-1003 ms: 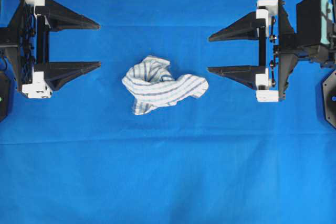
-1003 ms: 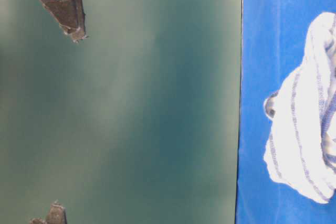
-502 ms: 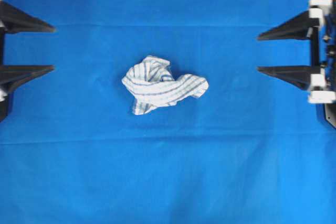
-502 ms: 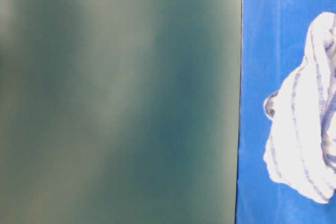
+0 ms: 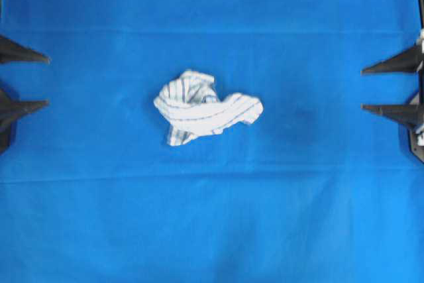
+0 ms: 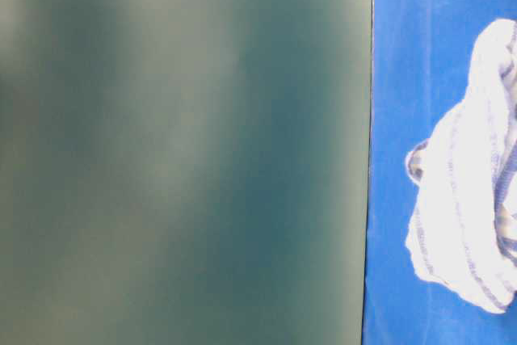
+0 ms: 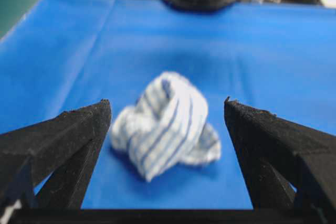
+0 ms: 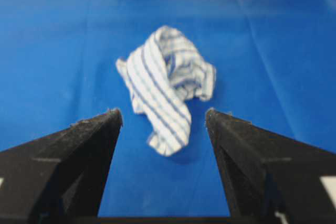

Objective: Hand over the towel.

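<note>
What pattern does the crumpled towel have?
The towel is white with thin blue and grey stripes; the right wrist view shows this best.

A blue sheet (image 5: 212,230) covers the whole surface, faintly creased across. A crumpled striped towel (image 5: 202,108) lies on it near the middle of the overhead frame, slightly left.

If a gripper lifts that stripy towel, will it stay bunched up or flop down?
Probably flop: the towel lies crumpled in soft folds, so loose ends would likely dangle. It looks like thin fabric, so likely light. Pushed, it would probably slide and bunch on the blue sheet rather than roll.
</note>
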You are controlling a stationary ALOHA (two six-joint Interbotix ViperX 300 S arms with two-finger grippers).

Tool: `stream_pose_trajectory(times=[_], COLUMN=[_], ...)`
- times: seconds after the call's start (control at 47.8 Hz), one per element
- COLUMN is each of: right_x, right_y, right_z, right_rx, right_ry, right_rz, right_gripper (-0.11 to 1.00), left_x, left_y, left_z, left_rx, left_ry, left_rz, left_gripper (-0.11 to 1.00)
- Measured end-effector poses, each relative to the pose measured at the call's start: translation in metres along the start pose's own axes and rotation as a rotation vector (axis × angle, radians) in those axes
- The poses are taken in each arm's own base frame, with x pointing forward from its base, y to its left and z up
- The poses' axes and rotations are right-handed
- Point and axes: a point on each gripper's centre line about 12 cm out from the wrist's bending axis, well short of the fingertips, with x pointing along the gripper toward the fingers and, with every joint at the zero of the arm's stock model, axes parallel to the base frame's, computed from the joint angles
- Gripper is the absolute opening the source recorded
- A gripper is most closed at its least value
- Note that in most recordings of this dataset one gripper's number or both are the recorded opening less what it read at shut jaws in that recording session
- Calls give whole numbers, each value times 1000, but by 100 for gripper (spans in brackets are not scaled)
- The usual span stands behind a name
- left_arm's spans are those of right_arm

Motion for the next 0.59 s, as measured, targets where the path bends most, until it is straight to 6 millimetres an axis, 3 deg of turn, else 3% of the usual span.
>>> stream_pose_trajectory(times=[0.251, 0.585], right_x=[4, 4], right_y=[0, 0], right_z=[-17, -16], right_rx=[12, 15], right_ry=[11, 8], right_rz=[1, 1], right_gripper=[68, 68], left_x=[-2, -2], left_y=[0, 0], left_z=[-11, -11], left_rx=[-1, -1], left_ry=[-6, -11], left_rz=[1, -1], left_gripper=[93, 93])
